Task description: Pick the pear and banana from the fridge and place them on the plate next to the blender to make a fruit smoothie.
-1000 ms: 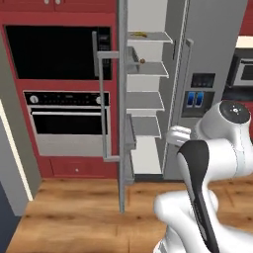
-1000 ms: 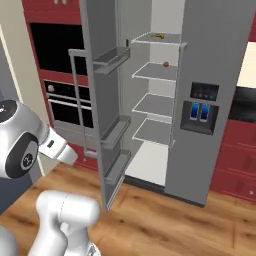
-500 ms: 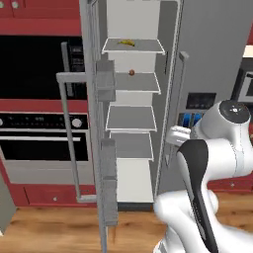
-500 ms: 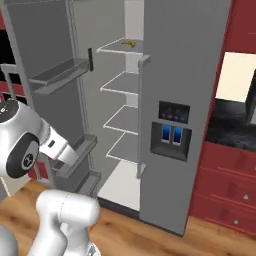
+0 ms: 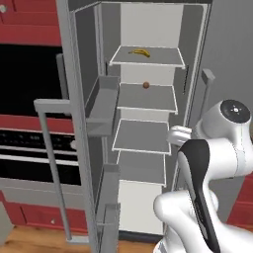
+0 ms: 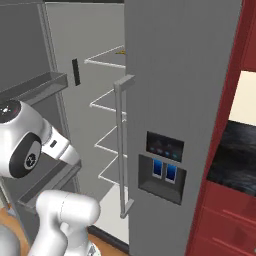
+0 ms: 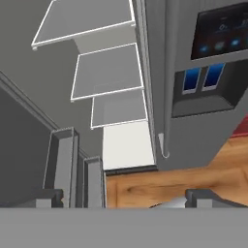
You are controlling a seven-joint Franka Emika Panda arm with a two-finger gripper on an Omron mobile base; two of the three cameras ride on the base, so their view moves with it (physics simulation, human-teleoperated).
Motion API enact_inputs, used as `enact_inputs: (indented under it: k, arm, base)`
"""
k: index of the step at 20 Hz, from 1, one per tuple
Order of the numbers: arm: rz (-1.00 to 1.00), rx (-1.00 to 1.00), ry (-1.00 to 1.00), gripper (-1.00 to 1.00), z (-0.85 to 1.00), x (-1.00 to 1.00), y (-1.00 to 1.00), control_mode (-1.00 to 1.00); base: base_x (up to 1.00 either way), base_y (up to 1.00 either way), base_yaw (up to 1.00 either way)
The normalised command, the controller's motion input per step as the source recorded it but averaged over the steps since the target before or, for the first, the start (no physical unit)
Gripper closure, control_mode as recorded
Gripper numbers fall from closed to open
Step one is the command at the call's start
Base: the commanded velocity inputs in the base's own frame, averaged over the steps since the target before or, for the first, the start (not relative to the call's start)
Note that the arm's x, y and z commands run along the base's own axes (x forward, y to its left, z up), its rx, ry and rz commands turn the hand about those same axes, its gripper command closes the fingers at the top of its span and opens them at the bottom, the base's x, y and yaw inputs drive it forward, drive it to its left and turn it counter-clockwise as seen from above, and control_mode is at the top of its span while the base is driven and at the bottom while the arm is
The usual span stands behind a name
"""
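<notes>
Small rounded orange-brown pear point(image 5: 146, 85) sits on the 2nd white shelf from top inside the tall grey side-by-side fridge point(image 5: 195, 64), near the shelf's back, roughly centred. Curved yellow banana w/ dark tips point(image 5: 140, 52) lies on the top shelf just above, well apart from the pear; in the right base view only a yellow sliver of it point(image 6: 120, 50) shows past the closed door's edge.

Fridge's left door point(image 5: 79, 123) is swung wide open, its grey door bins and long vertical bar handle point(image 5: 52, 168) facing the camera. Right door is closed, w/ its own bar handle point(image 6: 120, 145) and blue-lit dispenser panel point(image 6: 163, 167). Lower shelves and white fridge floor show in the hand view, above a strip of wood floor point(image 7: 164, 186).

White arm point(image 5: 207, 163) is raised in front of the closed right door, outside the fridge, well apart from both fruits. Fingers: two dark tips point(image 7: 206, 196) barely poke up at the bottom of the hand view, nothing visible between them; can't tell how far apart they're set.

Black built-in oven in red cabinetry point(image 5: 29, 123) stands left of the fridge.
</notes>
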Motion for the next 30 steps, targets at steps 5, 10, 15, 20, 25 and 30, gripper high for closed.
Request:
enact_inputs:
  k: [5, 10, 15, 20, 25, 30]
  arm:
    - [0.0, 0.0, 0.0, -1.0, 0.0, 0.0, 0.0, 1.0]
    - [0.0, 0.0, 0.0, -1.0, 0.0, 0.0, 0.0, 1.0]
    - [0.0, 0.0, 0.0, -1.0, 0.0, 0.0, 0.0, 1.0]
    - [0.0, 0.0, 0.0, -1.0, 0.0, 0.0, 0.0, 1.0]
    - [0.0, 0.0, 0.0, -1.0, 0.0, 0.0, 0.0, 1.0]
    - [0.0, 0.0, 0.0, -1.0, 0.0, 0.0, 0.0, 1.0]
  base:
    - [0.64, -0.02, 0.01]
    - [0.66, -0.02, 0.0]
    - [0.5, 0.04, 0.01]
    - [0.51, 0.31, -0.1]
    - [0.46, 0.31, -0.13]
    - [0.43, 0.0, -0.04]
